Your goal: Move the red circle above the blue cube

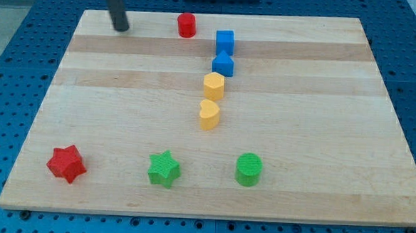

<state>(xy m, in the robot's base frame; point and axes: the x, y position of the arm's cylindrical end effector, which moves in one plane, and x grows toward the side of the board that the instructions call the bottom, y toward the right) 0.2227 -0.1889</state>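
Small red cylindrical block [186, 25] at the wooden board's [122, 126] far edge, just left of the blue plastic cube [225, 41]. Dark rod's tip [120, 28] far left of both, touching nothing, no gripper fitted.

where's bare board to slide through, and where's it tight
Bare: the view's right of the blue cube; the view's left, between my tip and red star. Crowded: the blue and yellow column from blue cube to yellow heart; red circle beside it.

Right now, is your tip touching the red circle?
Apart. The camera view shows bare board between my tip and the red circle; the tip sits well toward the view's left of it.
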